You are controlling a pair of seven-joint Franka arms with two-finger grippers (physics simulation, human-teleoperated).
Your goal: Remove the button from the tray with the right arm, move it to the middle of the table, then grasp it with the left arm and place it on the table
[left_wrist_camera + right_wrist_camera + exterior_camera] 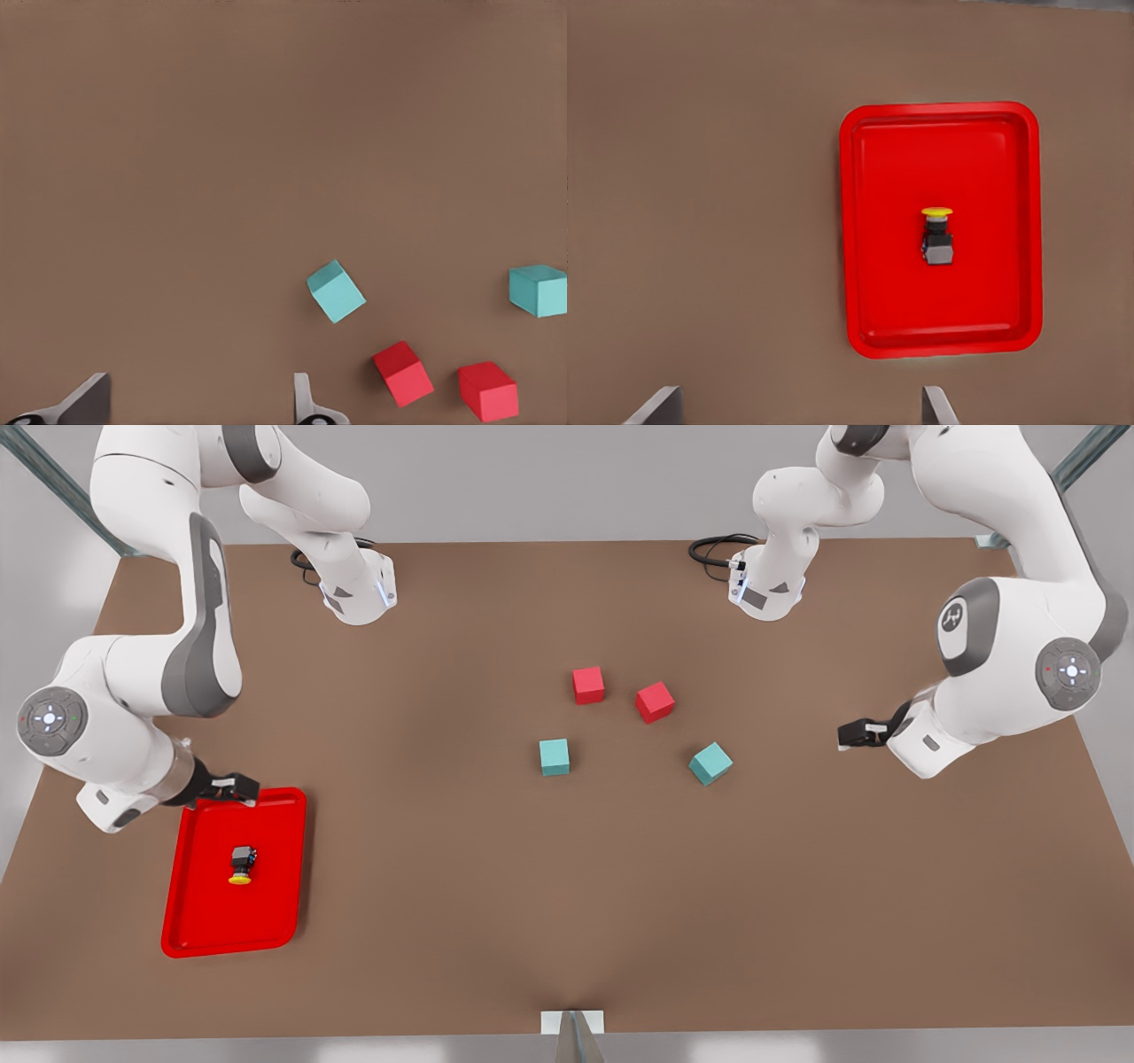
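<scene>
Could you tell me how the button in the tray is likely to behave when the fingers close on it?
The button looks rigid and light. Lying on its side in the tray, its round yellow cap may let it roll or pivot. Its boxy dark body should grip better.

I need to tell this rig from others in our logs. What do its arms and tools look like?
Both are glossy white, rounded, jointed arms with grey joint covers and round grey end caps carrying small lights. Black cables coil at both bases. The right tool and the left tool are small and black; their fingertips look pale grey.
</scene>
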